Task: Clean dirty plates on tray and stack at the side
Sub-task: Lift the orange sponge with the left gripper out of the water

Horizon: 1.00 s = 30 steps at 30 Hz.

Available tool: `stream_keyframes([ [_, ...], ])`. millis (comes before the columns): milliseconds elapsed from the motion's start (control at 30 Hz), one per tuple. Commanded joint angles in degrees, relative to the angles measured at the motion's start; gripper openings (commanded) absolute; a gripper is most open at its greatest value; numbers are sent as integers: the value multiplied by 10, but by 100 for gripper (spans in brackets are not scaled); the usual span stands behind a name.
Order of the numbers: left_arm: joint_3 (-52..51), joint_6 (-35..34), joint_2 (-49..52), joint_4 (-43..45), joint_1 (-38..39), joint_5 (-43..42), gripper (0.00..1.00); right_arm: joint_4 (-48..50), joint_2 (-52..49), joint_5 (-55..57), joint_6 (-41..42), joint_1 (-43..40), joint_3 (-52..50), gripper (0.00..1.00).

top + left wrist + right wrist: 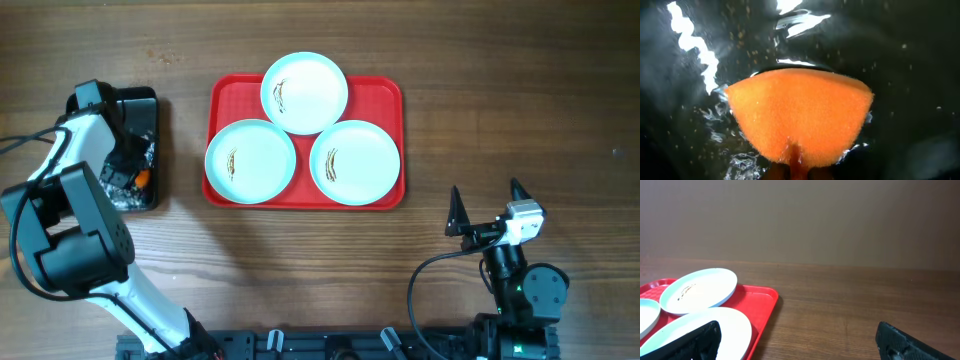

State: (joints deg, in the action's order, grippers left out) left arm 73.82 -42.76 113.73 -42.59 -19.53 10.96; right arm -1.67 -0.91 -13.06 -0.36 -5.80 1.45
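"Which arm gets to the dishes first, do you reckon?"

"The left one, I'd say. The left claw (pixel 128 165) is down in the glossy black rectangular tray (pixel 145 103), pinched onto a wet orange foam sponge (pixel 799 115). Its fingers barely show, but the foam is creased where they'd bite."

"And the dishes?"

"All three white round plates (pixel 304 92) sit on the red rectangular plastic tray (pixel 385 95), each smeared brown near the middle. None is stacked at the side yet. From the sponge they lie straight off to its right, and the front-left plate (pixel 250 161) is nearest, right at the red tray's left rim."

"The other arm?"

"The right claw (pixel 486 190) hangs over the wooden table (pixel 520 80) with its fingers spread wide, holding nothing. The plates are ahead of it and to its left, farther off. The red tray's long side runs left to right, so I'd expect a sideways carry of the sponge."
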Motion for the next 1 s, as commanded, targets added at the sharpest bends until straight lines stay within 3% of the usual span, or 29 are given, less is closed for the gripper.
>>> stream_keyframes([
  [0,9,3,-9,5,-3,41,21,3,3,-7,-10,-3,-1,100],
  [33,15,3,-11,6,-3,41,43,3,3,-7,-10,-3,-1,100],
  [67,19,3,-14,6,-2,41,100,3,3,-7,-10,-3,-1,100],
  [200,25,3,-16,14,-3,41,100,3,3,-7,-10,-3,-1,100],
  [267,24,3,-14,15,-3,41,91,3,3,-7,-10,-3,-1,100],
  [300,23,3,-14,17,-2,41,80,3,3,-7,-10,-3,-1,100],
  [433,23,3,-14,17,-3,41,8,3,3,-7,-10,-3,-1,100],
  [467,23,3,-14,16,-2,41,4,3,3,-7,-10,-3,-1,100],
  [667,24,7,-32,11,-3,42,4,3,3,-7,-10,-3,-1,100],
  [967,69,83,-181,33,-2,40,4,3,3,-7,-10,-3,-1,100],
])
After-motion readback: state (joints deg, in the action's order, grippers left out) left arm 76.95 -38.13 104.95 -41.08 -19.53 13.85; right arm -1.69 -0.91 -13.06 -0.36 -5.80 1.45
